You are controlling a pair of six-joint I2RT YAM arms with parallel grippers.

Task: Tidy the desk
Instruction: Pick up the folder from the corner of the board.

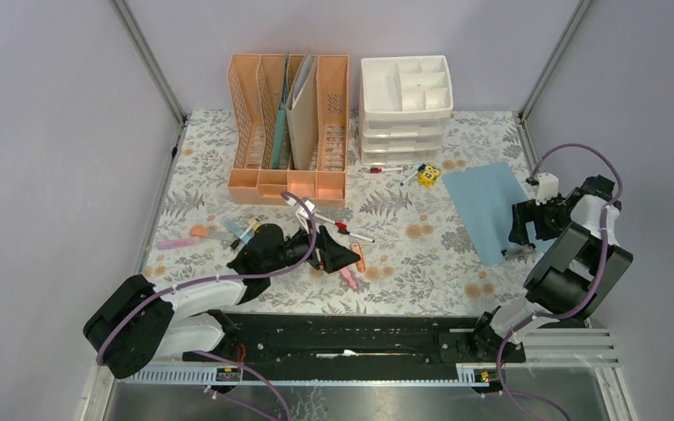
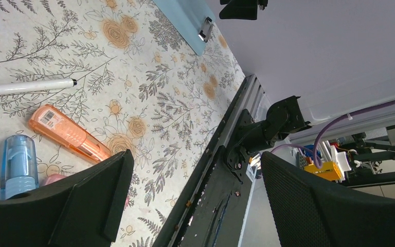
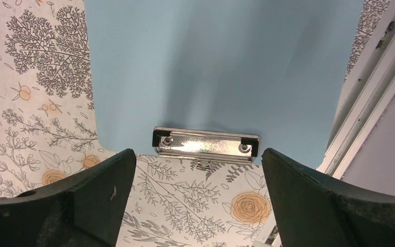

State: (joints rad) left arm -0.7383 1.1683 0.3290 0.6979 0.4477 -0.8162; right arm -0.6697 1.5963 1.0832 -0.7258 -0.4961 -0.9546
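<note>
For the left gripper: spread wide, gripping nothing, hanging well above the desk, near its front middle. Just beside one finger, down on the cloth, an orange pen and a blue-capped tube; a little beyond those, a marker (all lying flat). For the right gripper: likewise spread and empty, close above the desk's right side. Straight ahead of the fingertips, a blue clipboard, with its metal clip in line with the gap between the fingers.
</note>
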